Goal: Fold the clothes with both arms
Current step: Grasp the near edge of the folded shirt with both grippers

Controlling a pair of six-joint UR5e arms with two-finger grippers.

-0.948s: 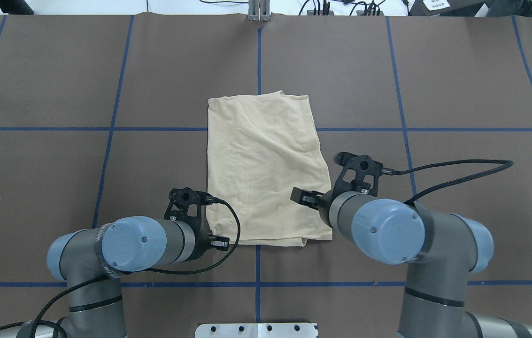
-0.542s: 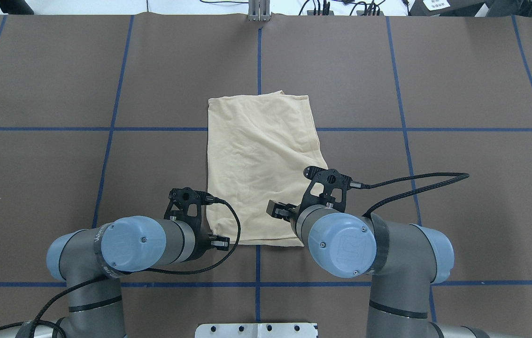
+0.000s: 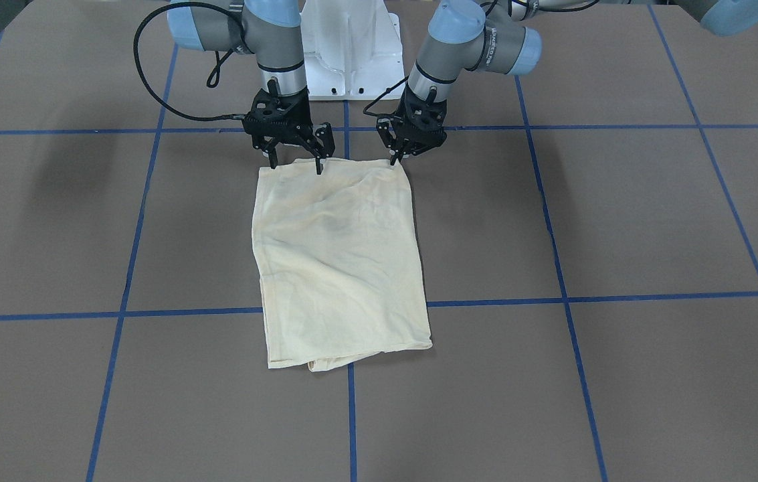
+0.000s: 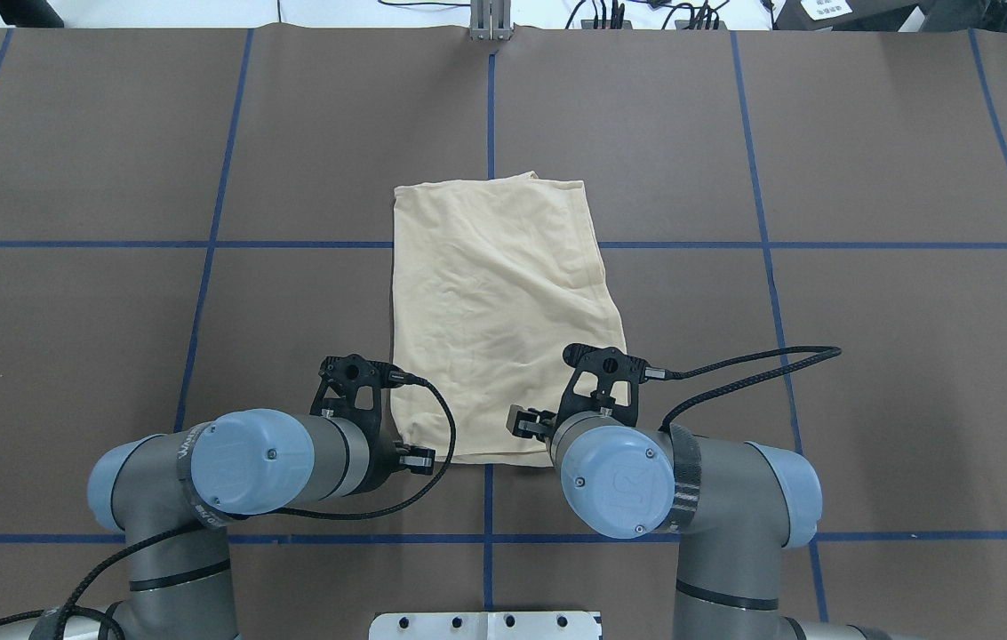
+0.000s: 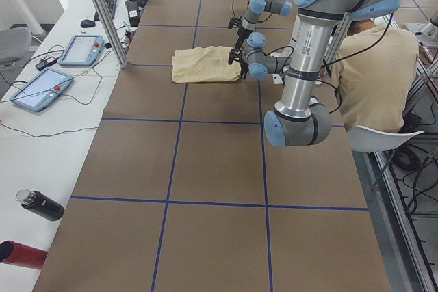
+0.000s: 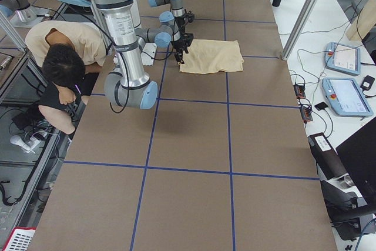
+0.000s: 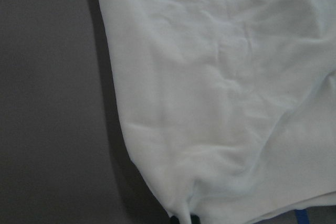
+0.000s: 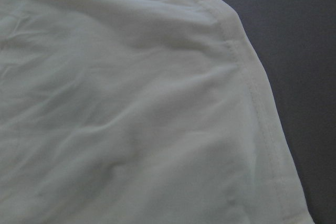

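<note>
Front view: one folded cream-yellow shirt (image 3: 338, 268) lies flat mid-table on the brown table (image 3: 619, 221). Its long axis runs 12 to 6, with one short end toward the robot. Two grippers stand at that 12 o'clock end. The right gripper (image 3: 296, 165) has its fingers spread over the edge. The left gripper (image 3: 395, 159) has its fingers pressed together on the shirt's corner.

Overhead: the shirt's long axis again runs 12 to 6, its near end skewed toward 5, with both wrists over the 6 o'clock corners.

Left side view: the shirt's axis runs 9 to 3. There are two teach pendants (image 5: 82, 49), two bottles (image 5: 41, 204) and one seated person (image 5: 376, 66).

Right side view: the shirt lies at 12, and the person sits at 9.

Left wrist: cloth fills 3, table shows at 9, and dark fingertips (image 7: 182, 219) nip the corner at 6.

Right wrist: one stitched hem (image 8: 247, 77) runs 12 to 5, with table at 3
</note>
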